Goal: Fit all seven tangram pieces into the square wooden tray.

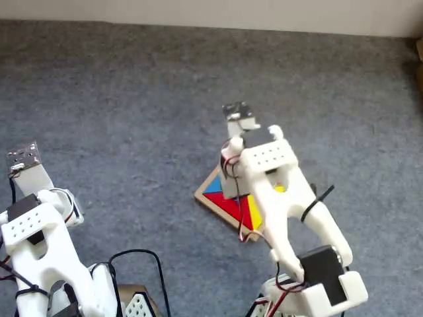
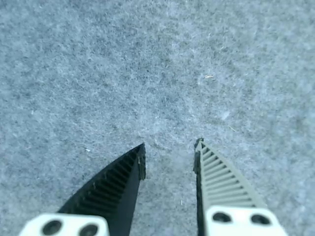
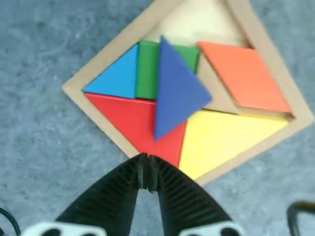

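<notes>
Blue triangle (image 3: 177,91) askew atop green piece (image 3: 145,69)

Bright, soft, even light, prob. from overhead; shadows v. faint throughout.

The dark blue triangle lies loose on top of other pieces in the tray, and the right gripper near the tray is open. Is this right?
No: the right gripper is shut, tips together, as the right wrist view shows. The dark blue triangle does lie loose on other pieces in the tray.
</notes>
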